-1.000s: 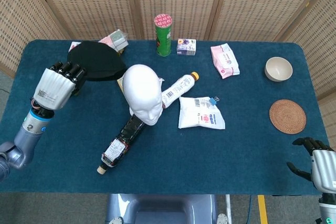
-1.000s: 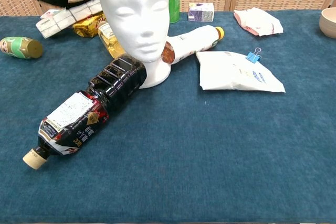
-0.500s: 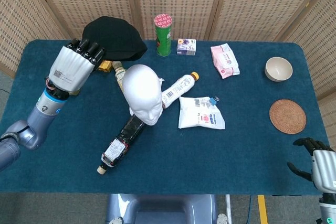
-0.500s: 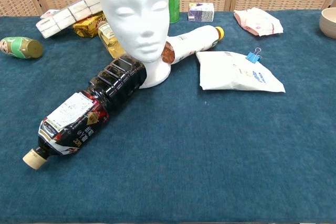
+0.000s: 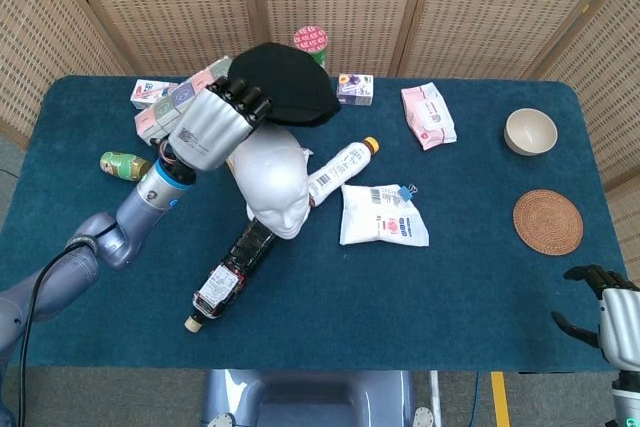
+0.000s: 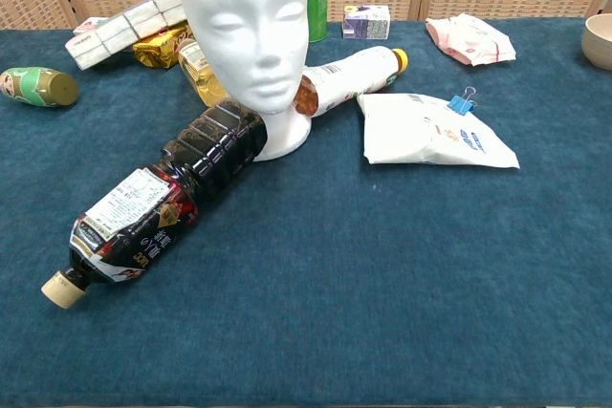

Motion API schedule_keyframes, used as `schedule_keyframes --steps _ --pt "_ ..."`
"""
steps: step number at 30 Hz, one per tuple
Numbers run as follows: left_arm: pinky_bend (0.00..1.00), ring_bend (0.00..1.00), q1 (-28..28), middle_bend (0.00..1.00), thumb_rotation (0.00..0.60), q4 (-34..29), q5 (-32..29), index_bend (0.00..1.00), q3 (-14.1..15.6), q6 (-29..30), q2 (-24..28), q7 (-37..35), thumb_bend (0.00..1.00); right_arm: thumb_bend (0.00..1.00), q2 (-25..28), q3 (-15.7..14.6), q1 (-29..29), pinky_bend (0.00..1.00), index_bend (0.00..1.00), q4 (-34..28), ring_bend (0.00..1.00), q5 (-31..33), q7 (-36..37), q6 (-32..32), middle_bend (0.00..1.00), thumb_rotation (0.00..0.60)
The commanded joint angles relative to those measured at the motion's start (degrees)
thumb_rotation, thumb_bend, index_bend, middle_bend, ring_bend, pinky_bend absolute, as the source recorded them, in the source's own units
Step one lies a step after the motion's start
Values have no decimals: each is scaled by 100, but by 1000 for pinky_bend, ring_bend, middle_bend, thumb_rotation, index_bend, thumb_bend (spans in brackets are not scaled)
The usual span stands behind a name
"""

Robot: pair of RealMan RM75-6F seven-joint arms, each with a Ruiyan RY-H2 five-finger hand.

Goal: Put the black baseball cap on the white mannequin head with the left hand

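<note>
Two views on the table, and only the head view carries the action. Upper middle of that frame, the left hand (image 5: 212, 129) is raised with its fingers curled onto the rear edge of the black baseball cap (image 5: 283, 83), gripping it. The cap hangs up and behind the crown of the white mannequin head (image 5: 272, 177), overlapping its top edge in the picture; whether it touches, I cannot tell. It also covers most of the green can (image 5: 311, 40) behind it.

Down in the lower right corner the right hand (image 5: 608, 309) sits off the table edge, fingers apart and a little curled, holding nothing.

The chest view shows neither hand. The mannequin head's face fills the upper middle, facing the camera, with only a dark sliver at the top edge beside the green can that may be the cap. What this view does give is the close contact: the dark bottle (image 6: 158, 202) lies on its side with its base against the mannequin's neck, cap end toward the lower left. A white bottle (image 6: 349, 75) lies behind the neck on the right, and the white pouch (image 6: 433, 131) with a blue clip sits just beside it.

Only the head view shows the whole bowl (image 5: 530, 131) and the woven coaster (image 5: 547, 221) at right.
</note>
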Motion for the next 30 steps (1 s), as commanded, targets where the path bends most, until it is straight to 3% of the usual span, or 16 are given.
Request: schedule_keyframes --steps 1,16,30 --pt "794 583 -44 658 600 -110 366 871 311 162 -3 155 484 80 3 -6 -16 524 399 16 427 12 37 9 430 600" --pt "791 583 339 659 600 -1386 830 872 659 560 992 948 483 81 -45 17 62 524 399 109 428 14 160 -111 430 600" --pt "787 583 595 659 600 -2127 1294 871 988 419 1359 1679 484 80 -48 12 69 524 399 135 428 15 234 -131 430 600"
